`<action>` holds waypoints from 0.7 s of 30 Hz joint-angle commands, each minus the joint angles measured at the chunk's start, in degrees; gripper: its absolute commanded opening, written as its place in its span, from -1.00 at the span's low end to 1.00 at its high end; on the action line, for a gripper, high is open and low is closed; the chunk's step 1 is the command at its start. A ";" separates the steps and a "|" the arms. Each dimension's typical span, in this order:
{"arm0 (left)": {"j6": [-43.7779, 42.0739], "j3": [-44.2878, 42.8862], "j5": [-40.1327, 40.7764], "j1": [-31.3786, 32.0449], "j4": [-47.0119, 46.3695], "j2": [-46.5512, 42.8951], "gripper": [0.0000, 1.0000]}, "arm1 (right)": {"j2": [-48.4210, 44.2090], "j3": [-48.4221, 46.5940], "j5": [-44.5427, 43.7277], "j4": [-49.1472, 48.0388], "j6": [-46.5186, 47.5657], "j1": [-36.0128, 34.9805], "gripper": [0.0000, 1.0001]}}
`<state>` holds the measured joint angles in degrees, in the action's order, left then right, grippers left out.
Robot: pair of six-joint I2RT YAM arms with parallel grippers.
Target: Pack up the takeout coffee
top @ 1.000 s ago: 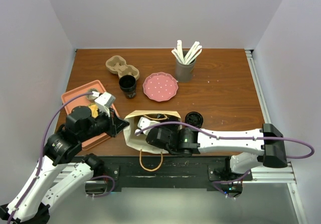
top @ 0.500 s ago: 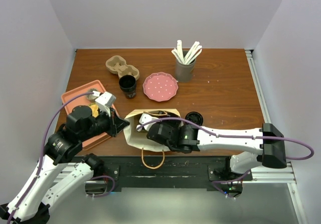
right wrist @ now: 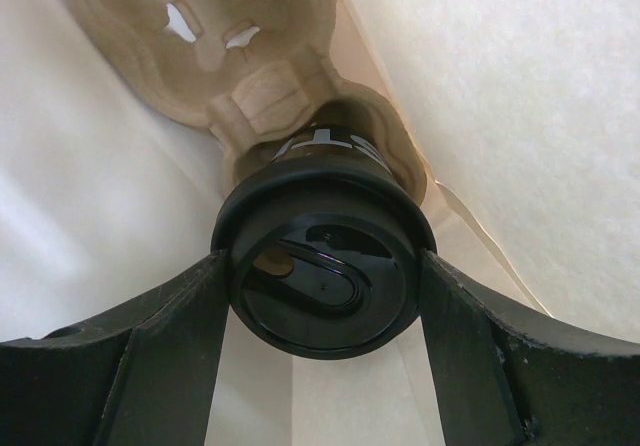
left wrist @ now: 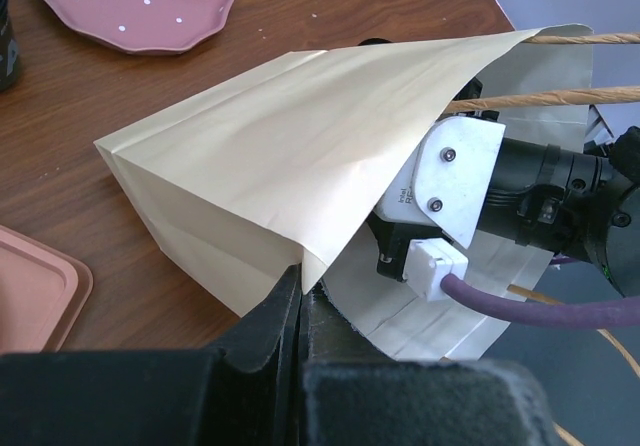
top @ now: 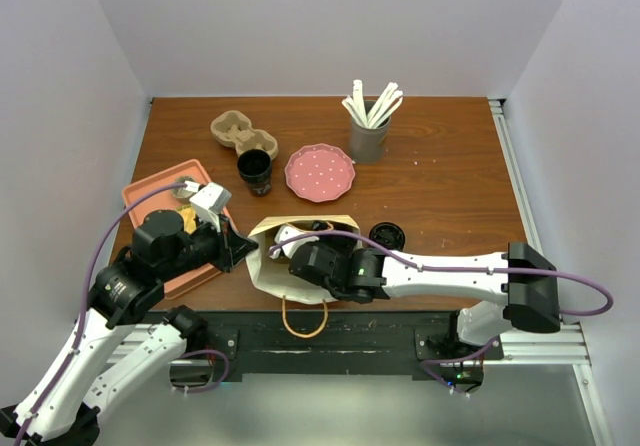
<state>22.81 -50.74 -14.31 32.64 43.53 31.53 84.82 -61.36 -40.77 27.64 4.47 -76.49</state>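
A cream paper bag (top: 262, 269) stands upright near the table's front edge, its mouth open upward. My left gripper (top: 243, 249) is shut on the bag's lip (left wrist: 300, 251) and holds the mouth up. My right gripper (top: 292, 242) is deep inside the bag. In the right wrist view its fingers (right wrist: 170, 336) press both sides of a black lidded coffee cup (right wrist: 320, 281). The cup sits in a brown cardboard carrier (right wrist: 240, 46) inside the bag. The right wrist (left wrist: 470, 191) shows in the bag's mouth in the left wrist view.
A second cardboard carrier (top: 233, 131) and an open black cup (top: 255, 171) stand at the back left. A pink dotted plate (top: 320, 172), a grey holder of stirrers (top: 369, 131), a loose black lid (top: 387, 236) and a salmon tray (top: 150, 201) are around the bag.
My right arm has pushed further left, deeper into the bag. The left gripper has kept its hold on the bag's lip.
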 commanded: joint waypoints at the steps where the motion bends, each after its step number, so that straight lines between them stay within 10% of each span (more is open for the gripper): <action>1: -1.45 -0.24 -0.90 -0.12 -0.02 -0.50 -1.00 | -0.53 0.72 -1.50 -4.26 -2.45 1.08 -0.60; 21: -1.54 -0.15 -0.02 -0.12 1.56 -1.38 -1.00 | -0.27 0.37 -5.54 -4.08 -8.77 1.52 -0.57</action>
<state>22.74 -50.72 -13.80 32.67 44.31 30.61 84.79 -60.71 -41.95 25.43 -0.49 -75.77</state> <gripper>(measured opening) 0.014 0.726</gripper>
